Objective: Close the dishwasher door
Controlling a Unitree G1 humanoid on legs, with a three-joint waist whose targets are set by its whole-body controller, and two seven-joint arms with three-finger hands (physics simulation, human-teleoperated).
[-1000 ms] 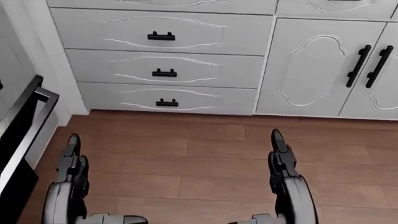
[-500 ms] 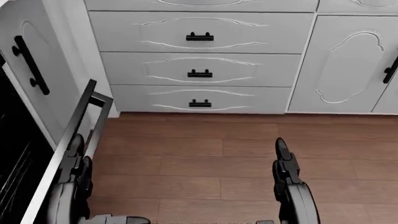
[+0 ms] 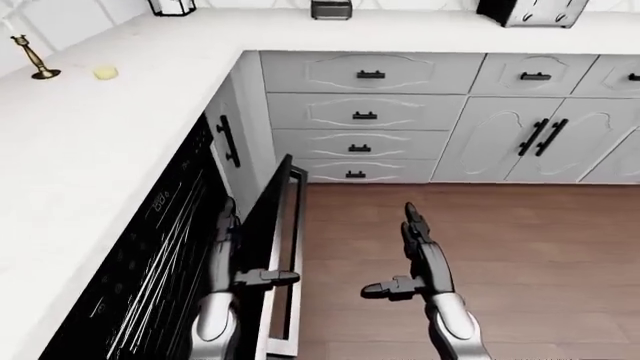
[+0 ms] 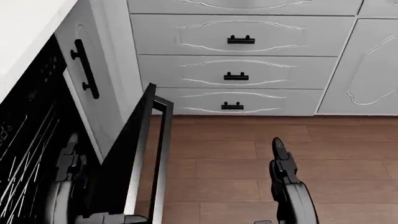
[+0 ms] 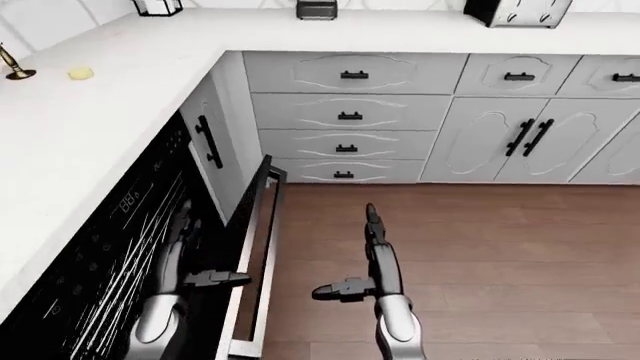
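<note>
The black dishwasher (image 3: 150, 255) sits under the white counter at the left of the left-eye view. Its door (image 4: 127, 158) hangs partly open, tilted out from the bottom, with a silver bar handle (image 4: 163, 154) along its top edge. My left hand (image 4: 70, 147) is open with its fingers straight, on the dishwasher side of the door and over the dark interior. My right hand (image 4: 276, 145) is also open and empty, above the wooden floor to the right of the door and apart from it.
A narrow white cabinet with a black vertical handle (image 4: 84, 70) stands just past the dishwasher. White drawers (image 3: 365, 109) and cabinet doors (image 3: 520, 139) line the top. A brass candlestick (image 3: 35, 60), a small yellow object (image 3: 105, 72) and a toaster (image 3: 530, 9) stand on the counter.
The camera has turned left, so the cabinets slid right and the dishwasher and its tilted door came further into view. Both hands keep the same open pose.
</note>
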